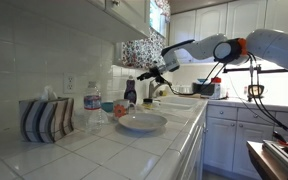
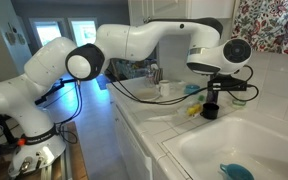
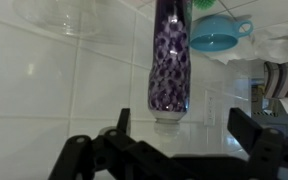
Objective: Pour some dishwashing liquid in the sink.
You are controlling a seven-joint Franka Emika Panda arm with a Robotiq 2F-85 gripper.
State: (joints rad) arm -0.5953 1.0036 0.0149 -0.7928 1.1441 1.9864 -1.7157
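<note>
Closest to the wrist camera, the hand [image 3: 184,122] has its dark fingers [image 3: 124,125] spread wide and released, grasping nothing. The capped end of the dishwashing liquid bottle [image 3: 171,60] sits just beyond their tips, with no contact visible on either side. The bottle is purple with a dark speckled pattern. It stands on the white tiled table [image 3: 44,90]. Beyond it in the same view are a blue cup [image 3: 216,35] and the edge of a clear glass bowl [image 3: 69,12].

In an exterior view the hand [image 2: 216,92] hangs right over the dark bottle [image 2: 210,110], which stands on the table just beside the sink [image 2: 269,135].

In an exterior view the bottle [image 1: 130,92] stands upright near the wall, with the hand [image 1: 147,72] at its top. Nearer the camera on the table [image 1: 104,150] are a white plate [image 1: 142,123], a water bottle [image 1: 92,108] and a striped tissue box [image 1: 46,118].
</note>
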